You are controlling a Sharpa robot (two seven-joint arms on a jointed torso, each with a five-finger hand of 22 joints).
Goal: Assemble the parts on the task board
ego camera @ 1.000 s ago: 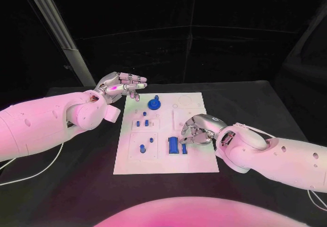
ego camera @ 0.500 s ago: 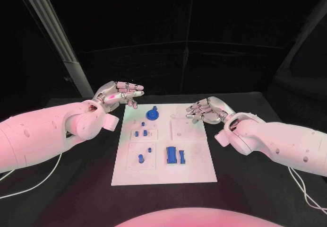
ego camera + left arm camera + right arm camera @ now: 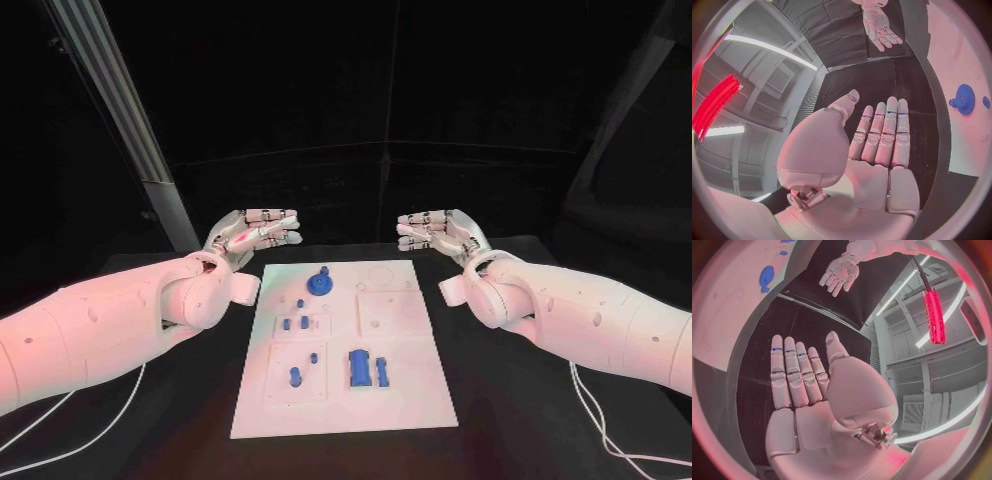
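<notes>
- The left hand (image 3: 257,232) is raised beyond the far left corner of the task board (image 3: 346,420), released, its fingers (image 3: 882,132) straight and side by side, holding nothing; the left wrist view shows the flat palm with nothing in it.
- The right hand (image 3: 440,232) is raised beyond the board's far right corner, level with the left hand and well apart from it; it too is released, with fingers (image 3: 795,375) stretched out together and an empty palm in the right wrist view.
- Both hands hang above the black table (image 3: 519,400), clear of the board, touching none of the parts.
- Nearest the left hand, at the board's far end, sits a blue gear-shaped part (image 3: 320,281) with a knob on top; the left wrist view shows it too (image 3: 964,99), off past the fingertips on the white plate.
- Further from the hands, towards the robot, a cluster of small blue pegs (image 3: 297,320) stands in a square recess on the board's left half.
- Closer still to the robot, two small blue pieces (image 3: 297,373) lie in another recess on the same side.
- Just beside these, towards the right hand's side, a taller blue block (image 3: 358,367) stands next to a slim blue piece (image 3: 384,371).
- A grey metal post (image 3: 123,120) rises behind the left hand.
</notes>
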